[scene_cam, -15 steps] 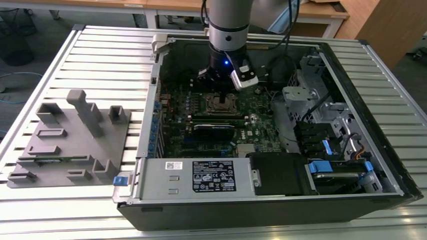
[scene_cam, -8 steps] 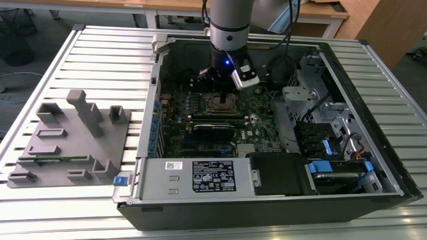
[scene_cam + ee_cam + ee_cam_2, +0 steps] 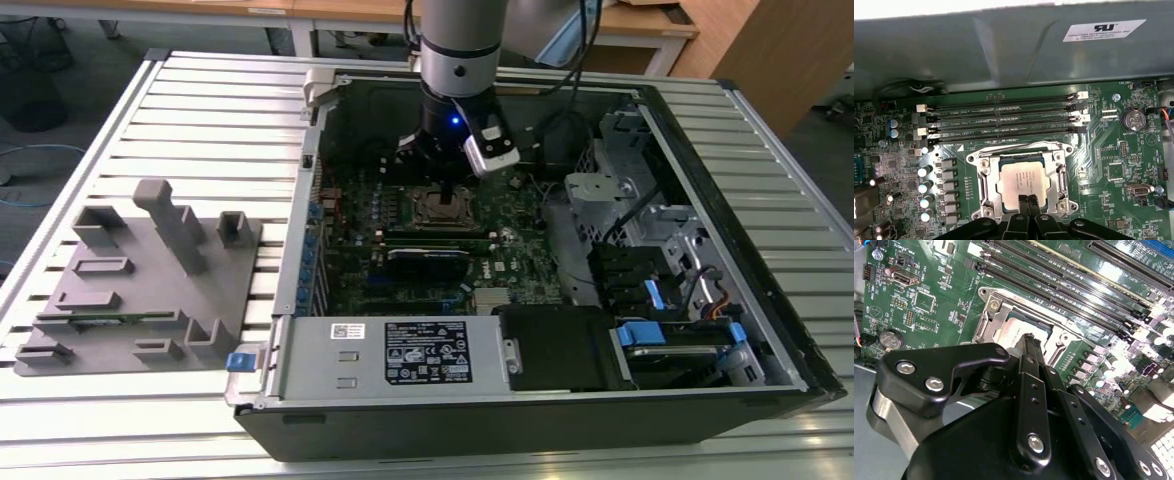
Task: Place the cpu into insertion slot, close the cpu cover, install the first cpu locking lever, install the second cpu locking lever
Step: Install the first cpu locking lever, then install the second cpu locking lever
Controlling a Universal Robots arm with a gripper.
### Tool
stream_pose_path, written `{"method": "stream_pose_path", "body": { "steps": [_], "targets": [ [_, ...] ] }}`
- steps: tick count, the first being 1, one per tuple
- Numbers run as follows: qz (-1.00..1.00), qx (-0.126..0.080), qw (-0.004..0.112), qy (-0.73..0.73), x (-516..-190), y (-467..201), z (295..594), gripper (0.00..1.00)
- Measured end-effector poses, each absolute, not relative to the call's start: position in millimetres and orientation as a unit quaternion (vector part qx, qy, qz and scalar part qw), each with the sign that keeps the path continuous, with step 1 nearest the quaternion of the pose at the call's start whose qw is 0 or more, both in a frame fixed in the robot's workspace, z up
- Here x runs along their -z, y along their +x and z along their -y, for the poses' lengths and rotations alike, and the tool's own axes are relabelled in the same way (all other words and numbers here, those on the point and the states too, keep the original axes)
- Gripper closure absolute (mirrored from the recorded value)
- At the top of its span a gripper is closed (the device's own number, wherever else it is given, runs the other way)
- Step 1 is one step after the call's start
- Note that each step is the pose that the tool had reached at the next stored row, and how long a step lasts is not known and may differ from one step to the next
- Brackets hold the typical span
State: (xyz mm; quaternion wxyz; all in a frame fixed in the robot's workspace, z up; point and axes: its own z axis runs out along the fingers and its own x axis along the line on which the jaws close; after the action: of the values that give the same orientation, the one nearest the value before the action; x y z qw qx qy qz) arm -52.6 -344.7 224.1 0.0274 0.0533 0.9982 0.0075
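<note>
- A robot arm reaches straight down into an open computer case (image 3: 747, 330) lying on a slatted metal table (image 3: 200, 110), seen in the exterior view.
- The gripper (image 3: 1028, 204) hangs over the processor socket on the green motherboard (image 3: 514, 230); its two black fingertips (image 3: 1023, 205) are pressed together, closed on nothing, and their tips meet the edge of the chip.
- The cpu (image 3: 1021, 180) lies flat in the socket with its silver-grey top showing.
- The cpu cover (image 3: 985, 182), a silver frame, lies down around the chip, which shows through its window.
- In the first wrist view, four long memory slots (image 3: 1004, 117) run at twelve o'clock from the socket.
- A round coin battery (image 3: 1134, 119) sits at about two o'clock from the socket.
- In the exterior view, a grey holder block (image 3: 134, 290) rests on the table at nine o'clock from the case.
</note>
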Motion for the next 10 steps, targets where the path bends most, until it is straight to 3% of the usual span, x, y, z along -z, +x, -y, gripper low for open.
{"method": "stream_pose_path", "body": {
  "steps": [10],
  "targets": [
    [-0.998,-0.007,0.027,0.053,-224.1,-52.3,344.7,0.9]
  ]
}}
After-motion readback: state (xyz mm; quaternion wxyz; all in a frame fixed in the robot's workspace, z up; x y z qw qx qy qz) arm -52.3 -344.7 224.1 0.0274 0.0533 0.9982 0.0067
